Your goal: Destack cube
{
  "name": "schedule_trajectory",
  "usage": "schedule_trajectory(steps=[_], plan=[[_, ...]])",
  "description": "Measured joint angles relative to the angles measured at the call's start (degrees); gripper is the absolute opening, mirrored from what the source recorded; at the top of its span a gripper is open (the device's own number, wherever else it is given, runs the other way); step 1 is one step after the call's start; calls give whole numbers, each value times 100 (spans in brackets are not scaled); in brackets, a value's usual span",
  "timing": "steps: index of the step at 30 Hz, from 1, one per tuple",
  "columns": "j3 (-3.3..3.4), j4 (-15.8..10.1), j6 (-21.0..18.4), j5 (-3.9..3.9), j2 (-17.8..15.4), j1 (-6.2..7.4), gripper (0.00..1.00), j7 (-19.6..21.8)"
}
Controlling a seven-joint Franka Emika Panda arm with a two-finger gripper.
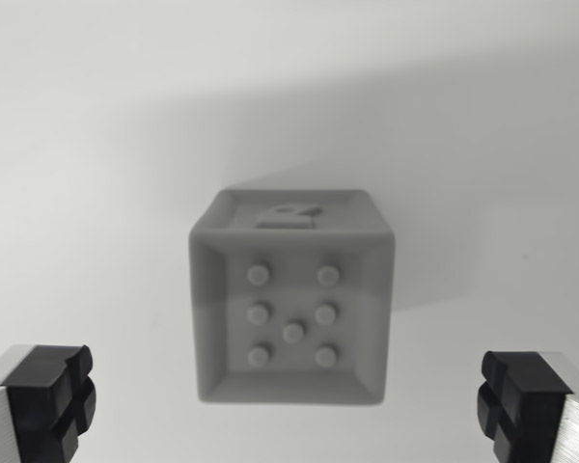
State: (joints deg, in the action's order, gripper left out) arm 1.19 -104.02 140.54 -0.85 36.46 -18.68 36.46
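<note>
A grey cube (291, 297) sits in the middle of the wrist view, seen from above. Its top face is recessed inside a raised rim and carries several small round studs. A raised mark shows on its far side face. Whether another cube lies under it cannot be told from this angle. My gripper (289, 400) is open, hanging above the cube. Its black left fingertip (50, 397) is at the lower left corner and its right fingertip (517, 397) at the lower right, both wider apart than the cube and touching nothing.
The cube rests on a plain white surface (96, 145). A soft shadow (434, 164) spreads up and to the right of the cube.
</note>
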Motion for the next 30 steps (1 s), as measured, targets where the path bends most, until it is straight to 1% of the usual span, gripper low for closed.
schedule_trajectory(steps=[16, 23, 30], plan=[[5, -39, -648, 4, -691, 0, 100, 0], [7, 23, -1005, 7, -987, 0, 100, 1], [8, 115, -1311, 9, -1206, 0, 100, 2]])
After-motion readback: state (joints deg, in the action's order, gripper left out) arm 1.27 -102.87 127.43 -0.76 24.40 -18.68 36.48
